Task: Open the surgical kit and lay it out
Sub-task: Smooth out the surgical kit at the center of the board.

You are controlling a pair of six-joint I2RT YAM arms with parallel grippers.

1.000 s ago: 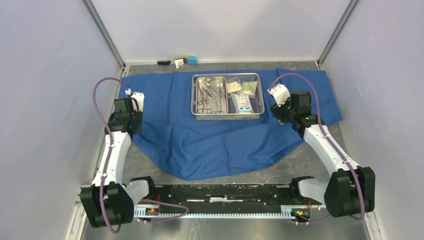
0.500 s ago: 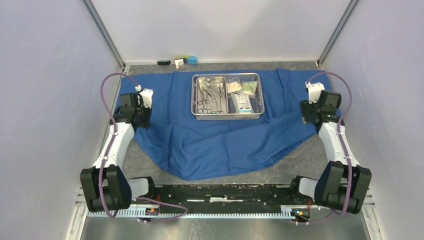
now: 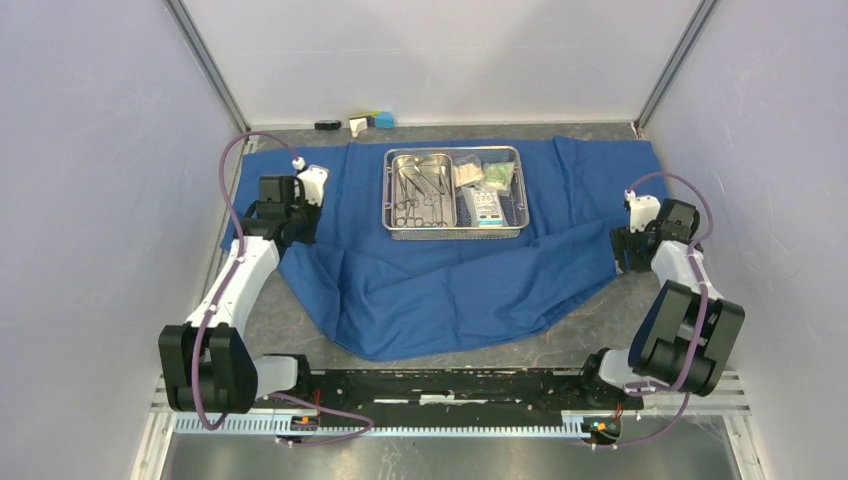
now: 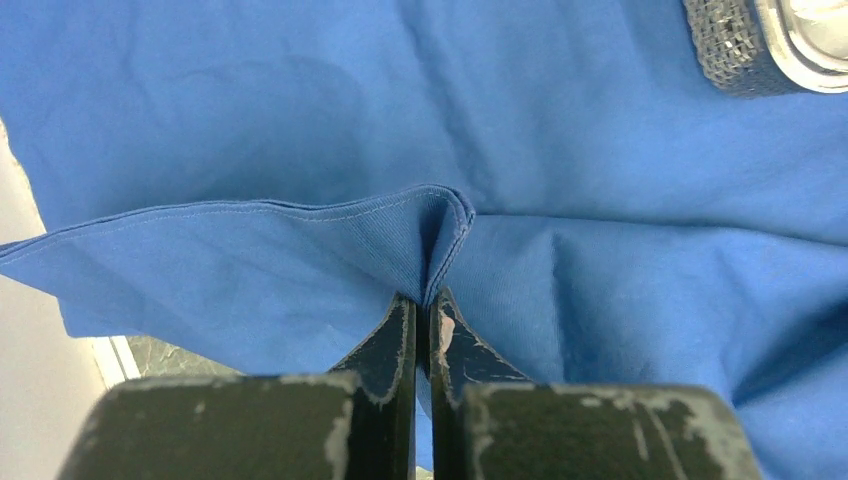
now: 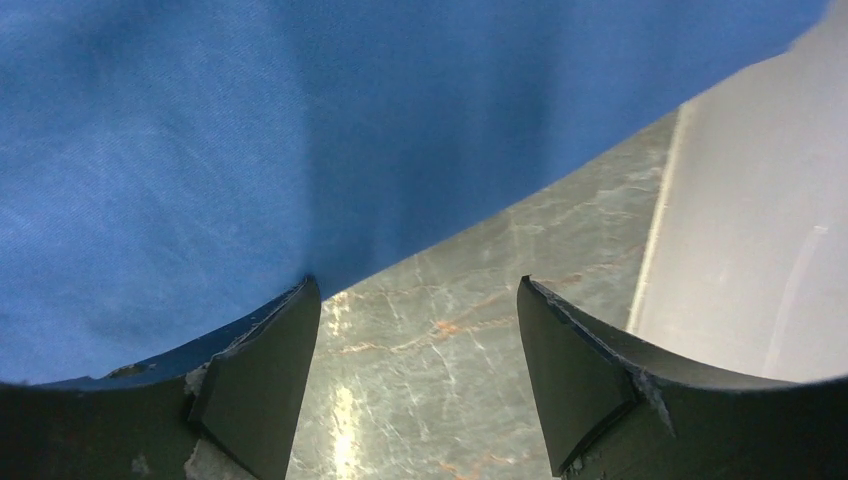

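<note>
Blue cloth wrap (image 3: pixel 450 280), just one, is spread wide across the grey table (image 3: pixel 600 310), longest left to right, with its near edge sagging in a curve toward the arms. One steel mesh tray (image 3: pixel 455 233) is parked on the far half of it, long axis running left-right too. One inner pan (image 3: pixel 425 160) is tucked in the tray's left part. The slim instruments (image 3: pixel 415 195) in it are laid near-to-far, but they're too tangled to be counted. Three small packets (image 3: pixel 487 205) are crammed in the right part.

Three little odds and ends (image 3: pixel 355 123) are lined up by the back wall.

A raised fold of the cloth's hem is pinched tight by the left gripper (image 4: pixel 428 305). The right gripper (image 5: pixel 415 295) is spread wide with nothing held, over the cloth's right edge and bare table.
</note>
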